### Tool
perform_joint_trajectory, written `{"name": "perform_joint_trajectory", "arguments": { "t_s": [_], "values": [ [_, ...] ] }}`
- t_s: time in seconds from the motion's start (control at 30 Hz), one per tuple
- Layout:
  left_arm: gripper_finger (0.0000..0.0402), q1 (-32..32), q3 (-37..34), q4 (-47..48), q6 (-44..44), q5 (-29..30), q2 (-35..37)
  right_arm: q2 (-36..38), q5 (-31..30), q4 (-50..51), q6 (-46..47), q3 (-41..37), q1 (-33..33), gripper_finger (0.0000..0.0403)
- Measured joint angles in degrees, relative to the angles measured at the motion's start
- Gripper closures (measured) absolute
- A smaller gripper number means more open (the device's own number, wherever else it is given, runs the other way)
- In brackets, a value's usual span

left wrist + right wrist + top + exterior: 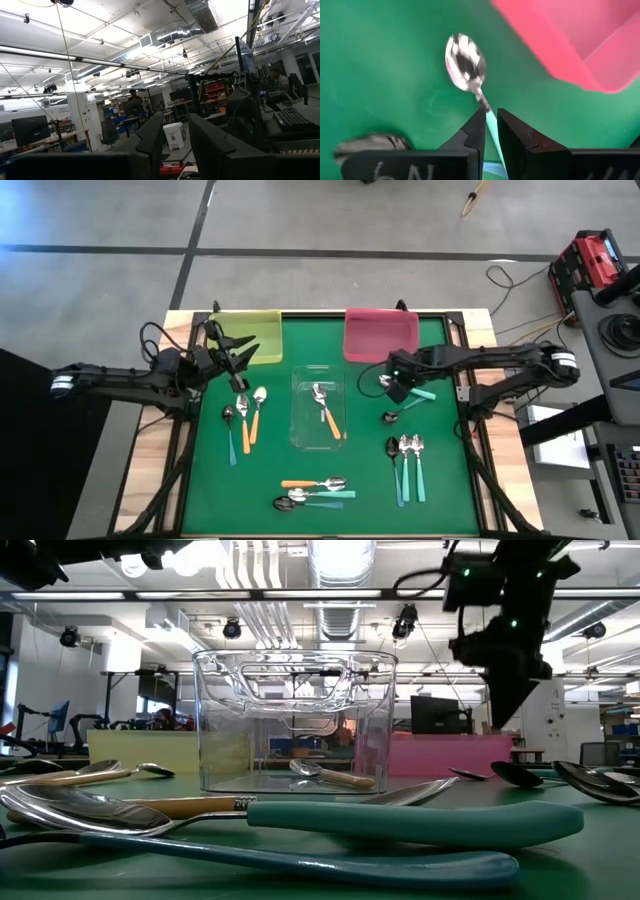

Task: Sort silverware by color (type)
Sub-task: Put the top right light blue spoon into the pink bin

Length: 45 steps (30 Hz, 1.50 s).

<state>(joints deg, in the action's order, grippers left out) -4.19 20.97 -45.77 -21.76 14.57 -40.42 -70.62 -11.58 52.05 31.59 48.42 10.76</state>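
My right gripper (398,387) hangs in front of the pink tray (380,335), nearly shut and empty, above a teal-handled silver spoon (465,62). In the low view its fingers (505,710) end well above the mat, and the spoon's bowl shows there on the mat. A dark spoon (390,417) lies on the mat just near of it. Other orange- and teal-handled spoons lie flat in groups: left (245,418), near (315,492) and right (405,465). An orange-handled spoon (325,412) lies in the clear tray (300,385). My left gripper (240,356) is open beside the yellow tray (250,332), raised and touching nothing. My right gripper is above the spoon's teal handle (490,125), not holding it, close to the neck where the handle meets the silver stem. The bowl (465,62) lies ahead of the fingertips. The spoon lies on the mat.
The green mat (300,470) fills the framed table top; the yellow and pink trays stand at its far edge and the clear tray in the middle. Bare mat lies between the clear tray and the right spoon group. The left wrist view shows only the room beyond.
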Motion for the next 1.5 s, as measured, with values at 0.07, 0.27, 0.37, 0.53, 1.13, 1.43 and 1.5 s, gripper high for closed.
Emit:
{"name": "perform_joint_trajectory", "arguments": {
  "t_s": [0.07,0.27,0.37,0.53,1.13,1.43,1.5],
  "values": [
    [0.0324,0.0,0.0,0.0,0.0,0.0,0.0,-1.9,0.1,0.3,-1.4,0.0,0.0,0.0365],
    [0.0324,0.0,0.0,0.1,0.0,0.0,0.0,-4.8,0.0,0.2,-4.3,0.0,0.0,0.0365],
    [0.0324,0.0,0.0,0.1,0.0,0.0,0.0,-6.0,0.0,0.4,-8.0,0.0,0.0,0.0365],
    [0.0324,0.0,0.0,0.1,0.0,0.0,0.0,-7.4,0.0,0.4,-15.9,0.0,0.0,0.0365],
    [0.0324,0.0,0.0,0.4,-0.7,0.0,0.0,-7.4,0.8,-0.5,-24.2,0.0,0.0,0.0361],
    [0.0324,0.0,0.0,0.7,-1.5,0.0,0.0,-7.4,1.1,-1.4,-19.5,0.0,0.0,0.0261],
    [0.0324,0.0,0.0,0.8,-1.5,0.0,0.0,-7.4,1.1,-1.4,-21.0,0.0,0.0,0.0240]
  ]
}}
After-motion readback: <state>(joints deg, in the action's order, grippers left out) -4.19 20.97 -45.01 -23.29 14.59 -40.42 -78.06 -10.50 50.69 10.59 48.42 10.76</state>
